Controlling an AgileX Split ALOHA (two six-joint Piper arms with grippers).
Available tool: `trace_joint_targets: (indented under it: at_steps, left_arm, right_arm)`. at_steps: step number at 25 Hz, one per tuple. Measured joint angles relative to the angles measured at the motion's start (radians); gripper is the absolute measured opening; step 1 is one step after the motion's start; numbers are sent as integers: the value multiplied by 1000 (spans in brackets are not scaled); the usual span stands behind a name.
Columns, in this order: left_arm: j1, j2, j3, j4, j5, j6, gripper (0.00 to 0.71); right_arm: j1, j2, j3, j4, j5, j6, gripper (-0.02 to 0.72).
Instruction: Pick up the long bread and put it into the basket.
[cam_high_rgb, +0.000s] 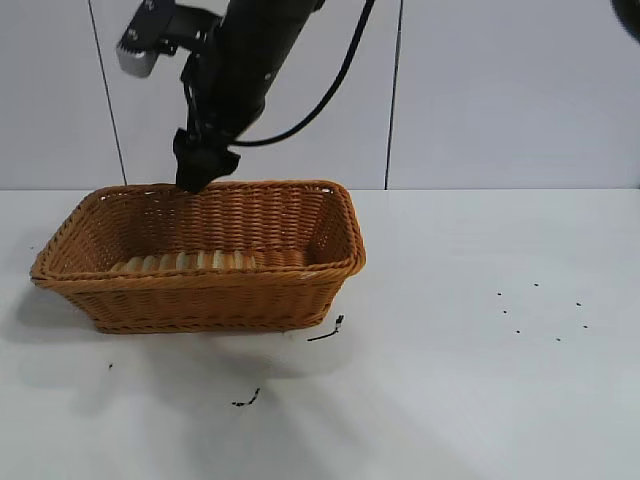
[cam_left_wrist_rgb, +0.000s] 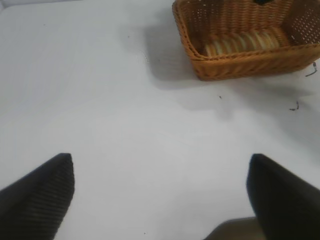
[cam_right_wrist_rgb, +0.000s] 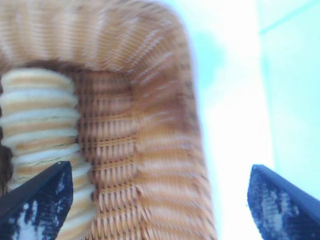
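The long bread (cam_high_rgb: 185, 262) lies inside the basket (cam_high_rgb: 338, 268), along its front wall. It also shows in the left wrist view (cam_left_wrist_rgb: 245, 42) and the right wrist view (cam_right_wrist_rgb: 40, 135). My right gripper (cam_high_rgb: 196, 178) hangs open and empty over the basket's far rim, above the bread's end. In its wrist view (cam_right_wrist_rgb: 160, 200) one finger is over the bread, the other past the basket wall (cam_right_wrist_rgb: 160, 100). My left gripper (cam_left_wrist_rgb: 160, 195) is open and empty over bare table, far from the basket (cam_left_wrist_rgb: 240, 62), and is out of the exterior view.
Small black scraps lie on the white table in front of the basket (cam_high_rgb: 325, 332) (cam_high_rgb: 246, 400), and a few dark specks lie to the right (cam_high_rgb: 540, 310). A white panelled wall (cam_high_rgb: 500, 90) stands behind the table.
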Motion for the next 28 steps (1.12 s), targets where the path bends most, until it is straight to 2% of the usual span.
trace_joint_targets:
  at_steps: [2,4,7,9,14,22,28]
  left_arm:
    - [0,0,0,0,0,0,696]
    - [0,0,0,0,0,0,696]
    - [0,0,0,0,0,0,696]
    - [0,0,0,0,0,0,696]
    - [0,0,0,0,0,0,696]
    - [0,0,0,0,0,0,696]
    - [0,0,0,0,0,0,696]
  right_arm:
    - [-5,-6,0,-73,24,151,651]
    - [-12,-7,0,-143,58,264,651]
    - [-46,-8,0,-167,90,356,637]
    - [-89,-8,0,-151,102,378,631]
    - [-217,-8,0,-97,147,383,627]
    - [-426,-8,0,-82,240,383,620]
    - [-519,-8,0,-82,290,385,620]
